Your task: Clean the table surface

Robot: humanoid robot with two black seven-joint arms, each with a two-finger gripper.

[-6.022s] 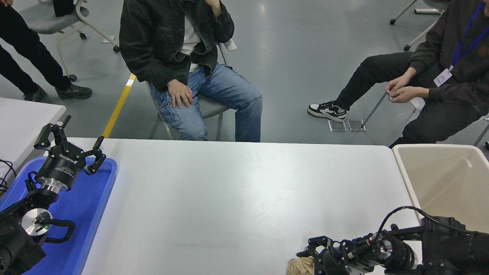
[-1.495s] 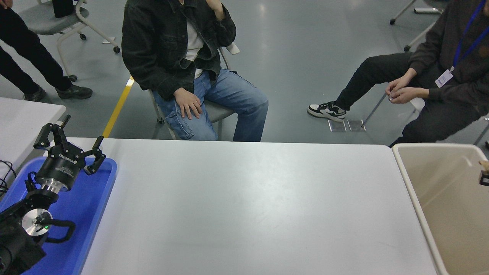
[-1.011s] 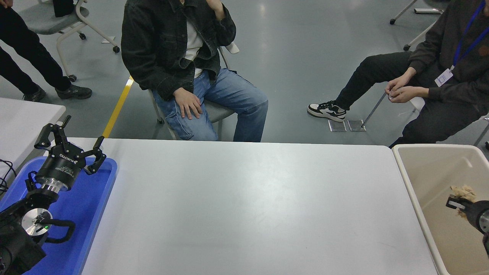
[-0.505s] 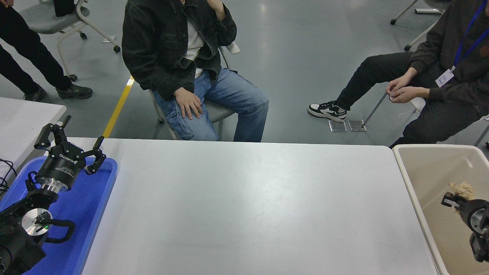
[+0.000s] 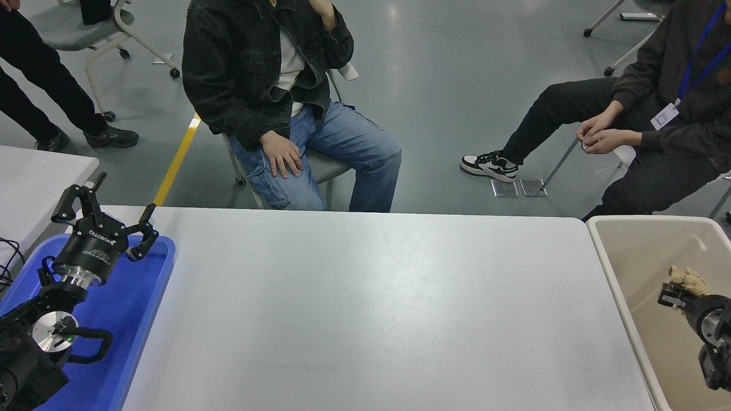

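Head view: right gripper [image 5: 679, 290] is opening to release a crumpled tan paper wad [image 5: 688, 278] over the beige bin [image 5: 639, 240] just beside the table surface [image 5: 365, 308]. Left gripper [image 5: 105, 220], fingers spread wide and holding nothing, sits parked above the blue tray [image 5: 137, 319].

One high head camera looks forward and down over the table surface [image 5: 365, 308].

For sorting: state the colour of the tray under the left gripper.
Blue tray, clearest in the head view.
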